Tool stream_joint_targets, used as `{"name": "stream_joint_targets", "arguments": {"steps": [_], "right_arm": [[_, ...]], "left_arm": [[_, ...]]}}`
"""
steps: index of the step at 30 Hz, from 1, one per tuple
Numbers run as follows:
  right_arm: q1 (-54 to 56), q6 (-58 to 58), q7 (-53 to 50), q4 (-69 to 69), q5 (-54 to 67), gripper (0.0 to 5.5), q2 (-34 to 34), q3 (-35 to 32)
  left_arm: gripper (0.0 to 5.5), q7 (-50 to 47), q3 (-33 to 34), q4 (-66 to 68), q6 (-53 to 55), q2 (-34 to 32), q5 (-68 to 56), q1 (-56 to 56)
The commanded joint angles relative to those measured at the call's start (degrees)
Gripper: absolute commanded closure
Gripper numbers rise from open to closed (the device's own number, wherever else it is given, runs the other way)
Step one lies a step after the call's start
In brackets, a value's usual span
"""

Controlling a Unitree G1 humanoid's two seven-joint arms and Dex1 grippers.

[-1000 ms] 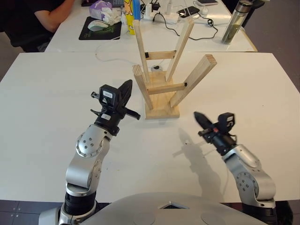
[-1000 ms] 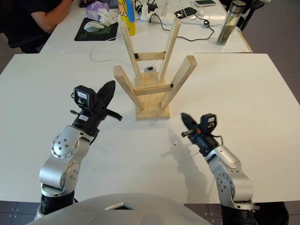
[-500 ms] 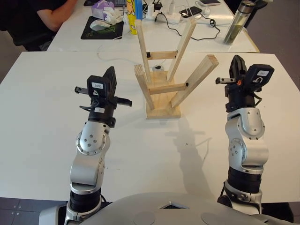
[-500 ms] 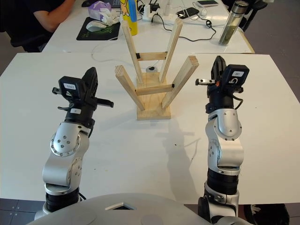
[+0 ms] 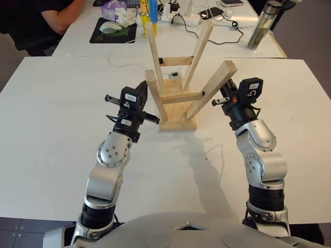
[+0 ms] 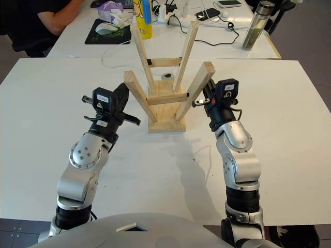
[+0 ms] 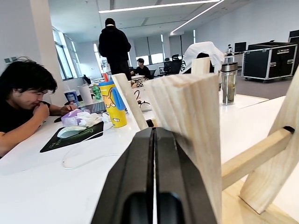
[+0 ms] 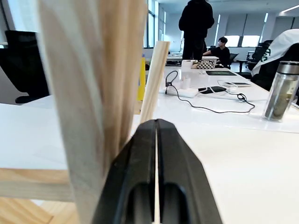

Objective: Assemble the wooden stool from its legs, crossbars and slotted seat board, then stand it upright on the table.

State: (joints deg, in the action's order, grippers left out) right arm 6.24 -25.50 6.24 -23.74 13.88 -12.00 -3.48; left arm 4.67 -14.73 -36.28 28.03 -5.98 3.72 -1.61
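We judge the building work all but done: the stool (image 5: 178, 95) sits upside down around the middle of the desk (image 5: 62, 129), a little toward its far edge. Its seat board (image 5: 178, 124) lies flat on the surface and four legs splay upward from it. One crossbar (image 5: 183, 97) ties the two nearer legs together and another crossbar (image 5: 178, 61) ties the two farther ones; both look seated in their legs, though we cannot check how tight the joints are. We see no loose legs or bars lying on the desk, so what is left, as far as we can tell, is to turn the stool over and stand it on its feet. Both arms are placed for that. The left pincer (image 7: 153, 135) has its fingers pressed together with nothing between them and sits just beside the outer face of the near left leg (image 5: 155, 95). The right pincer (image 8: 155, 123), likewise closed and empty, sits just beside the near right leg (image 5: 213, 89). Whether either one actually touches the wood we cannot tell. Neither has a hold on the stool, so the flip is not yet under way, and each pincer would need to spread before it could clamp a leg.
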Motion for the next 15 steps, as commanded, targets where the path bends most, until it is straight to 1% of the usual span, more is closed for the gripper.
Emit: {"name": "stream_joint_targets", "arguments": {"steps": [1, 5, 6, 7, 8, 9, 10, 11, 12, 13, 15], "right_arm": [[-1.18, -0.93, -4.0, 0.64, -2.39, 5.5, -0.44, -4.67], [-1.48, 1.1, -6.03, -0.34, -2.19, 5.5, 1.59, -7.44], [-1.02, 1.72, -6.12, -0.29, -2.19, 5.5, 1.79, -7.6], [-0.32, 2.35, -4.19, -0.15, -1.3, 5.5, 1.98, -6.09], [0.34, 3.06, -0.97, -0.28, 0.19, 5.5, 2.24, -3.58], [0.4, 2.64, 3.69, -0.94, 1.5, 5.5, 1.53, 0.69], [-0.09, 0.16, 7.51, -1.45, 1.92, 5.5, 0.21, 5.46], [-0.88, -1.59, 9.21, -1.67, 2.38, 5.5, -0.1, 7.84], [-2.03, -3.36, 9.67, -1.95, 2.85, 5.5, -0.18, 8.93], [-3.04, -5.14, 9.59, -1.9, 2.35, 5.5, -0.72, 9.94], [-4.34, -6.5, 7.8, -1.31, 1.89, 5.5, -0.56, 8.73]], "left_arm": [[5.47, -1.94, 4.26, 1.64, 2.6, -0.06, 1.11, 0.95], [5.47, -5.41, 9.45, 1.79, 1.93, 0.74, 2.22, 1.59], [5.47, -5.91, 9.97, 1.72, 1.0, 0.86, 2.38, 1.28], [5.47, -5.19, 9.38, 1.6, -0.29, 1.22, 1.44, 0.81], [5.47, -3.21, 7.29, 1.82, -0.8, 1.53, 0.01, 0.35], [5.47, -0.41, 4.29, 2.03, -1.11, 2.2, -2.23, 0.14], [5.47, 2.7, 0.07, 2.18, -0.42, 1.58, -2.98, -0.24], [5.47, 5.05, -3.83, 2.55, 0.83, 0.54, -2.72, -0.41], [5.47, 5.87, -5.8, 2.88, 1.59, 0.64, -3.02, 0.05], [5.47, 6.06, -6.13, 3.33, 2.56, 0.61, -3.26, 0.33], [5.47, 5.34, -4.75, 3.85, 5.09, -0.62, -2.47, 0.59]]}}
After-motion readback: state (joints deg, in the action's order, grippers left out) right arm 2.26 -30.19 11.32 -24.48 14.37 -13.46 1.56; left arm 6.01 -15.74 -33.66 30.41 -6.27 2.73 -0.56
